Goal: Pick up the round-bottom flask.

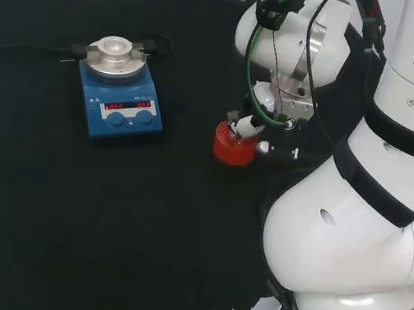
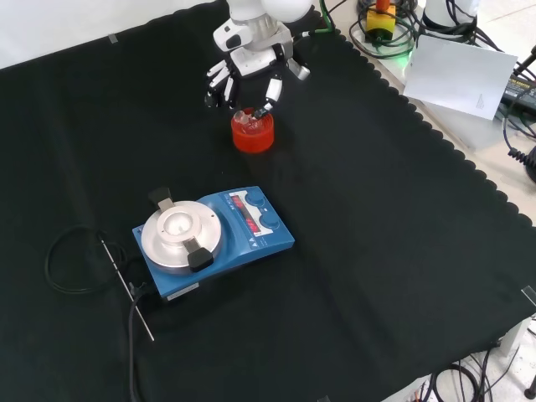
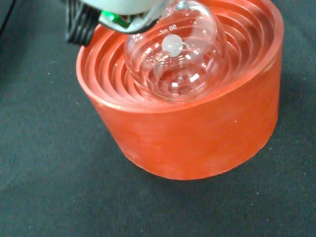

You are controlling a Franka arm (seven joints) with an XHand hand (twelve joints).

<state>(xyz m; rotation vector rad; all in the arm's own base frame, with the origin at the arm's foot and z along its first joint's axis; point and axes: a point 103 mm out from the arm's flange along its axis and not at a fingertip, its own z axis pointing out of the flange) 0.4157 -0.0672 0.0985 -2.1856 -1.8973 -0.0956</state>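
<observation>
Round-bottom flask (image 3: 173, 52) is sitting in the red ribbed stand (image 2: 252, 134) on the desk (image 2: 377, 251), not lifted yet; hand (image 2: 243, 71) is hovering right over the stand with fingers (image 2: 219, 84) curling down around the flask, contact unclear, so grasp and lift are pending.

Under the hand (image 2: 249, 77), with its glossy white shells and matt black fingers, the round-bottom flask (image 3: 173, 52) is clear, smooth glass that throws bright glints, with a small frosted white spot on its bulb. It sits in a red ribbed stand (image 3: 190, 118), matt like moulded plastic or rubber, finely speckled on its outer wall. The surface (image 2: 377, 251) is matt black cloth with a woven grain. Well away from the hand, the blue hotplate (image 2: 213, 239) has a satin painted casing and a brushed metal top plate.
</observation>
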